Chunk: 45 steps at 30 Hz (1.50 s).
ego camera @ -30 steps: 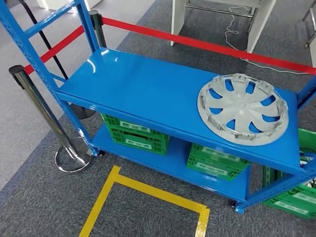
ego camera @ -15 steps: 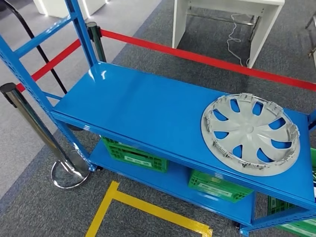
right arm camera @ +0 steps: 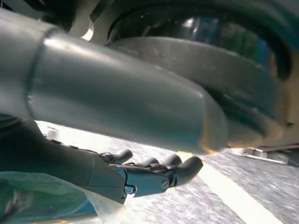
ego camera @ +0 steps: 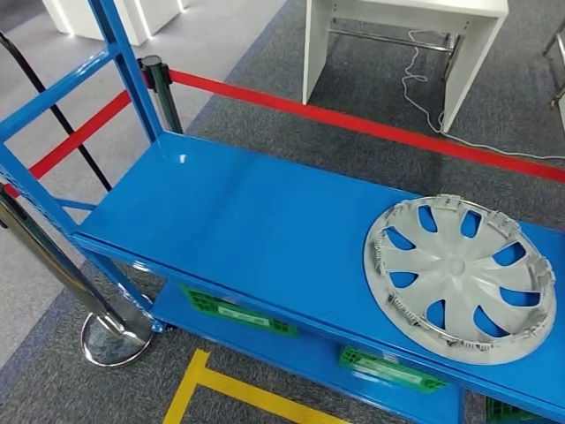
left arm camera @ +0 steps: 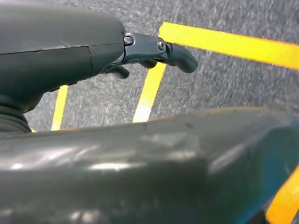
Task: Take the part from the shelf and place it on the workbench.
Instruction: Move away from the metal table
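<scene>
a grey plastic wheel cover with curved spokes lies flat on the right end of the top board of a blue metal shelf rack, its hollow back turned up and clips standing around its rim. blue shows through its openings. the rest of that board is bare and glossy.

on the lower board sit green slatted plastic crates, each with a pale label strip on its side; the writing on the strips is too blurred to read.

behind the rack a red barrier belt runs from a dark post, and a chrome stanchion with a round base stands by the rack's left leg. yellow floor tape marks the grey carpet in front. a white table stands further back, with a pale cable trailing on the carpet beside it.

the left hand hangs over the carpet and tape lines, fingers stretched nearly straight, gripping nothing. the right hand hangs likewise, fingers extended and slightly parted, holding nothing.
</scene>
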{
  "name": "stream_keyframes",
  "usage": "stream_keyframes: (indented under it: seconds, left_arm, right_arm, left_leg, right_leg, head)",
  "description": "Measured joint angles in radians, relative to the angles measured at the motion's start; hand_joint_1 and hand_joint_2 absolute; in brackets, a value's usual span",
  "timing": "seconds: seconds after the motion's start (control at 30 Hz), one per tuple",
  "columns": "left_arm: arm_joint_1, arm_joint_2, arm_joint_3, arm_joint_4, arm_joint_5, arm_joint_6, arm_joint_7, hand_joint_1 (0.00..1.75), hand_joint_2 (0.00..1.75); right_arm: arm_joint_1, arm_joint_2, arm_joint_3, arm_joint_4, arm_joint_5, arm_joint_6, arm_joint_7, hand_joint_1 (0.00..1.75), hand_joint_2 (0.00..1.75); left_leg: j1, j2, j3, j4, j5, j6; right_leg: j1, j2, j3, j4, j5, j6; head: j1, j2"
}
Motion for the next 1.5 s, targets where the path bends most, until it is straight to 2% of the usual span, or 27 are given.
stream_keyframes:
  seconds: [0.07, 0.13, 0.2, 0.23, 0.27, 0.3, 0.37, 0.43, 0.53, 0.6, 0.73, 0.77, 0.8, 0.87, 0.9, 0.97, 1.03, 1.07, 1.13, 1.2, 1.23, 1.27, 1.3, 1.33, 1.4, 1.43, 1.5]
  left_arm:
    - [-0.001, -0.001, 0.000, 0.000, 0.000, 0.000, 0.000, 0.00, 0.00]
    - [-0.002, -0.001, 0.000, 0.000, 0.000, 0.000, 0.000, 0.00, 0.00]
    - [-0.004, -0.001, 0.000, 0.000, 0.000, 0.001, 0.002, 0.00, 0.00]
    - [-0.004, -0.001, 0.000, 0.000, 0.000, 0.002, 0.004, 0.00, 0.00]
    - [-0.003, -0.002, 0.000, 0.000, 0.000, 0.003, 0.005, 0.00, 0.00]
    - [-0.003, -0.002, 0.000, 0.000, 0.000, 0.004, 0.006, 0.00, 0.00]
    - [-0.003, -0.003, 0.000, 0.000, 0.000, 0.005, 0.007, 0.00, 0.00]
    - [-0.005, -0.004, 0.000, 0.001, 0.000, 0.005, 0.009, 0.00, 0.00]
    - [-0.006, -0.007, 0.001, 0.001, -0.001, 0.002, 0.014, 0.00, 0.00]
    - [-0.008, -0.007, 0.001, 0.001, -0.002, 0.002, 0.016, 0.00, 0.00]
    - [-0.012, -0.007, 0.001, 0.001, -0.003, 0.002, 0.020, 0.00, 0.00]
    - [-0.011, -0.007, 0.001, 0.001, -0.003, 0.002, 0.021, 0.00, 0.00]
    - [-0.009, -0.007, 0.001, 0.001, -0.003, 0.002, 0.022, 0.00, 0.00]
    - [-0.008, -0.007, 0.002, 0.001, -0.003, 0.002, 0.023, 0.00, 0.00]
    - [-0.007, -0.007, 0.002, 0.001, -0.003, 0.002, 0.023, 0.00, 0.00]
    - [-0.006, -0.007, 0.002, 0.001, -0.004, 0.001, 0.023, 0.00, 0.00]
    - [-0.005, -0.006, 0.002, 0.001, -0.005, 0.001, 0.023, 0.00, 0.00]
    - [-0.006, -0.007, 0.002, 0.001, -0.007, 0.000, 0.023, 0.00, 0.00]
    - [-0.010, -0.008, 0.002, 0.001, -0.012, -0.003, 0.025, 0.00, 0.00]
    - [-0.008, -0.009, 0.002, 0.001, -0.015, -0.005, 0.027, 0.00, 0.00]
    - [-0.006, -0.010, 0.003, 0.001, -0.016, -0.005, 0.027, 0.00, 0.00]
    - [-0.004, -0.010, 0.003, 0.001, -0.016, -0.006, 0.027, 0.00, 0.00]
    - [-0.004, -0.010, 0.003, 0.001, -0.017, -0.008, 0.026, 0.00, 0.00]
    - [-0.005, -0.011, 0.003, 0.001, -0.016, -0.010, 0.025, 0.00, 0.00]
    - [-0.008, -0.012, 0.003, 0.001, -0.016, -0.014, 0.021, 0.00, 0.00]
    - [-0.009, -0.012, 0.003, 0.001, -0.015, -0.015, 0.019, 0.00, 0.00]
    - [-0.010, -0.013, 0.002, 0.001, -0.015, -0.015, 0.015, 0.00, 0.00]
  right_arm:
    - [-0.002, 0.000, 0.000, 0.000, 0.000, 0.000, 0.000, 0.00, 0.00]
    - [-0.005, -0.001, 0.000, 0.000, 0.000, 0.000, 0.000, 0.00, 0.00]
    - [-0.006, -0.001, 0.000, 0.000, 0.000, 0.000, -0.001, 0.00, 0.00]
    - [-0.007, -0.001, 0.000, 0.000, -0.001, -0.001, -0.001, 0.00, 0.00]
    - [-0.008, -0.001, 0.000, 0.000, -0.001, -0.001, -0.001, 0.00, 0.00]
    - [-0.009, -0.001, 0.000, 0.000, 0.000, -0.004, -0.002, 0.00, 0.00]
    - [-0.007, -0.002, 0.000, 0.000, 0.002, -0.009, -0.005, 0.00, 0.00]
    - [-0.006, -0.002, 0.000, 0.000, -0.002, -0.014, -0.007, 0.00, 0.00]
    - [-0.003, -0.002, 0.000, 0.000, -0.018, -0.019, -0.012, 0.00, 0.00]
    - [-0.003, -0.001, -0.001, 0.000, -0.022, -0.019, -0.015, 0.00, 0.00]
    - [-0.004, 0.000, -0.002, 0.000, -0.024, -0.019, -0.017, 0.00, 0.00]
    - [-0.003, 0.000, -0.002, 0.000, -0.024, -0.019, -0.018, 0.00, 0.00]
    - [-0.002, 0.000, -0.003, 0.000, -0.024, -0.019, -0.018, 0.00, 0.00]
    - [-0.001, 0.000, -0.003, 0.000, -0.024, -0.019, -0.018, 0.00, 0.00]
    - [-0.002, 0.000, -0.003, 0.000, -0.024, -0.019, -0.018, 0.00, 0.00]
    - [-0.004, 0.000, -0.003, 0.000, -0.024, -0.019, -0.018, 0.00, 0.00]
    - [-0.003, 0.000, -0.003, 0.000, -0.024, -0.019, -0.017, 0.00, 0.00]
    - [-0.001, 0.000, -0.003, 0.000, -0.024, -0.019, -0.016, 0.00, 0.00]
    - [0.000, 0.000, -0.003, 0.000, -0.024, -0.018, -0.011, 0.00, 0.00]
    - [-0.004, -0.001, -0.004, 0.000, -0.024, -0.018, -0.006, 0.00, 0.00]
    - [-0.006, -0.002, -0.004, 0.000, -0.024, -0.018, -0.005, 0.00, 0.00]
    - [-0.005, -0.003, -0.005, 0.000, -0.024, -0.018, -0.004, 0.00, 0.00]
    - [-0.004, -0.004, -0.005, 0.000, -0.024, -0.018, -0.002, 0.00, 0.00]
    - [-0.002, -0.004, -0.006, 0.000, -0.024, -0.018, 0.000, 0.00, 0.00]
    - [-0.001, -0.006, -0.006, 0.000, -0.024, -0.018, 0.003, 0.00, 0.00]
    - [-0.002, -0.007, -0.006, -0.001, -0.024, -0.019, 0.005, 0.00, 0.00]
    - [-0.006, -0.007, -0.007, -0.001, -0.023, -0.018, 0.006, 0.00, 0.00]
  left_leg:
    - [0.003, -0.001, 0.025, -0.015, 0.000, 0.014]
    - [0.005, -0.001, 0.049, -0.026, -0.007, 0.025]
    - [0.005, -0.001, 0.067, -0.029, -0.021, 0.030]
    - [0.004, -0.002, 0.078, -0.029, -0.031, 0.031]
    - [0.003, -0.003, 0.090, -0.029, -0.041, 0.031]
    - [0.002, -0.004, 0.105, -0.029, -0.052, 0.031]
    - [0.000, -0.005, 0.133, -0.030, -0.073, 0.029]
    - [-0.002, -0.007, 0.149, -0.030, -0.090, 0.021]
    - [-0.004, -0.006, 0.163, -0.020, -0.100, 0.004]
    - [-0.003, -0.004, 0.157, 0.011, -0.123, -0.006]
    - [0.011, -0.003, 0.051, 0.207, -0.225, -0.031]
    - [0.015, -0.003, 0.036, 0.222, -0.222, -0.035]
    - [0.019, -0.004, 0.037, 0.202, -0.198, -0.039]
    - [0.027, -0.025, 0.079, 0.078, -0.113, -0.044]
    - [0.028, -0.044, 0.097, 0.022, -0.094, -0.043]
    - [0.025, -0.074, 0.111, -0.029, -0.085, -0.031]
    - [0.022, -0.060, 0.112, -0.031, -0.075, -0.012]
    - [0.024, -0.048, 0.114, -0.035, -0.062, -0.004]
    - [0.026, -0.021, 0.115, -0.042, -0.054, 0.010]
    - [0.023, 0.010, 0.112, -0.042, -0.054, 0.016]
    - [0.021, 0.026, 0.111, -0.042, -0.055, 0.017]
    - [0.020, 0.042, 0.111, -0.042, -0.056, 0.018]
    - [0.019, 0.056, 0.111, -0.042, -0.057, 0.018]
    - [0.019, 0.067, 0.113, -0.042, -0.058, 0.017]
    - [0.017, 0.087, 0.119, -0.042, -0.063, 0.010]
    - [0.015, 0.095, 0.122, -0.041, -0.067, 0.005]
    - [0.010, 0.111, 0.127, -0.041, -0.071, -0.004]
  right_leg:
    - [0.000, -0.002, -0.003, 0.030, 0.010, 0.011]
    - [-0.001, -0.004, -0.064, 0.124, 0.002, 0.019]
    - [-0.002, -0.005, -0.150, 0.229, -0.051, 0.024]
    - [-0.001, -0.005, -0.182, 0.252, -0.081, 0.026]
    - [-0.001, -0.005, -0.202, 0.247, -0.093, 0.027]
    - [-0.001, -0.005, -0.208, 0.217, -0.078, 0.025]
    - [0.002, -0.004, -0.199, 0.114, 0.028, 0.013]
    - [0.007, -0.004, -0.193, 0.049, 0.095, -0.001]
    - [0.007, 0.001, -0.181, 0.030, 0.120, -0.018]
    - [0.000, 0.005, -0.163, 0.020, 0.132, -0.025]
    - [-0.005, 0.020, -0.156, 0.015, 0.133, -0.030]
    - [-0.006, 0.029, -0.156, 0.015, 0.132, -0.029]
    - [-0.008, 0.038, -0.154, 0.015, 0.131, -0.028]
    - [-0.012, 0.060, -0.151, 0.015, 0.130, -0.022]
    - [-0.013, 0.071, -0.151, 0.016, 0.130, -0.017]
    - [-0.015, 0.092, -0.158, 0.017, 0.133, -0.003]
    - [-0.015, 0.112, -0.168, 0.016, 0.134, 0.013]
    - [-0.014, 0.104, -0.173, 0.021, 0.130, 0.018]
    - [-0.012, 0.055, -0.202, 0.076, 0.091, 0.024]
    - [-0.011, 0.008, -0.264, 0.200, 0.021, 0.028]
    - [-0.011, 0.001, -0.292, 0.260, -0.004, 0.030]
    - [-0.012, -0.002, -0.305, 0.291, -0.011, 0.031]
    - [-0.012, -0.005, -0.300, 0.285, 0.002, 0.032]
    - [-0.012, -0.011, -0.273, 0.241, 0.030, 0.031]
    - [-0.009, -0.048, -0.196, 0.103, 0.089, 0.025]
    - [-0.007, -0.066, -0.166, 0.050, 0.105, 0.020]
    - [-0.003, -0.078, -0.148, 0.015, 0.108, 0.010]
  head:
    - [0.004, 0.000]
    - [0.008, 0.000]
    - [0.009, 0.000]
    - [0.009, 0.000]
    - [0.009, 0.000]
    - [0.009, 0.000]
    - [0.009, 0.000]
    - [0.006, 0.000]
    - [0.004, 0.000]
    - [0.003, 0.000]
    - [-0.001, 0.000]
    - [-0.001, 0.000]
    - [-0.001, 0.000]
    - [-0.001, 0.000]
    - [-0.002, 0.000]
    - [-0.002, 0.000]
    - [-0.001, 0.000]
    - [-0.001, 0.000]
    - [0.006, 0.000]
    - [0.013, 0.000]
    - [0.014, 0.000]
    - [0.013, 0.000]
    - [0.014, 0.000]
    - [0.014, 0.000]
    - [0.014, 0.000]
    - [0.013, 0.000]
    - [0.011, 0.000]
